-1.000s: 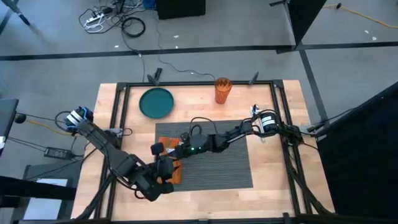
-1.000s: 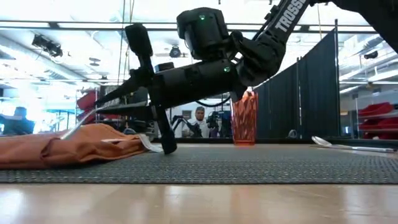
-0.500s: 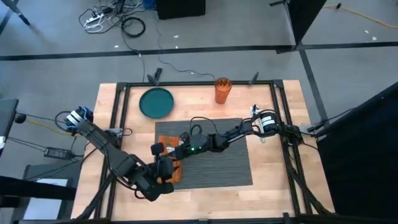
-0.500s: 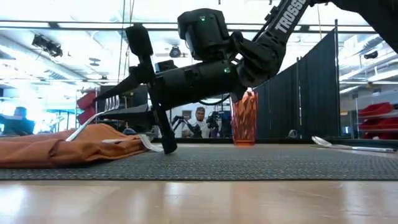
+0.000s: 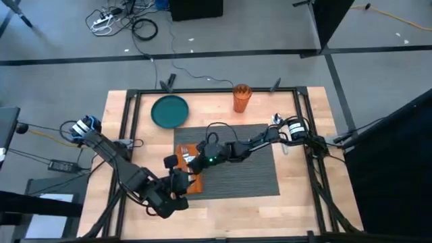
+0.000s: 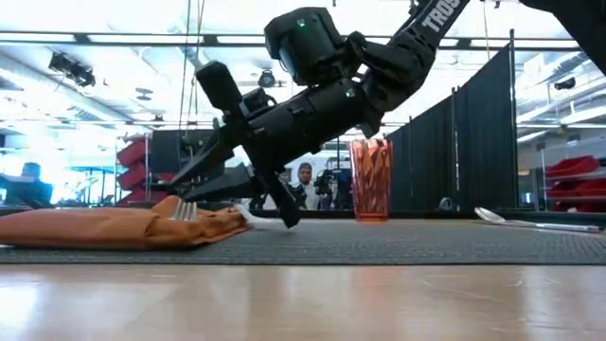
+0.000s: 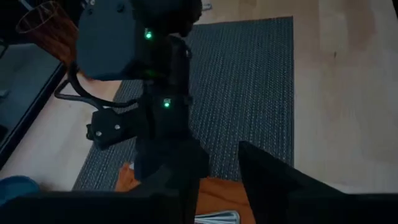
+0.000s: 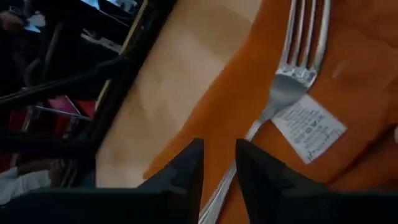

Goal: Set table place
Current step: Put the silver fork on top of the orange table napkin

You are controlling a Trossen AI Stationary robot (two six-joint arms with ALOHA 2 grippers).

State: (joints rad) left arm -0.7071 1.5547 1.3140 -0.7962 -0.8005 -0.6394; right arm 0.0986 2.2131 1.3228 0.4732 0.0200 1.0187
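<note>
White capitals on the right arm (image 6: 431, 24) above the orange cup (image 6: 371, 179) read "TROSS", cut by the frame edge. The napkin's white tag (image 8: 307, 128) carries print too small to read.

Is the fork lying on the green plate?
No, the fork lies on the orange napkin, while the teal plate sits bare and apart, farther back on the table.

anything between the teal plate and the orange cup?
Nothing. In the high view, only bare table lies between the teal plate and the orange cup.
</note>
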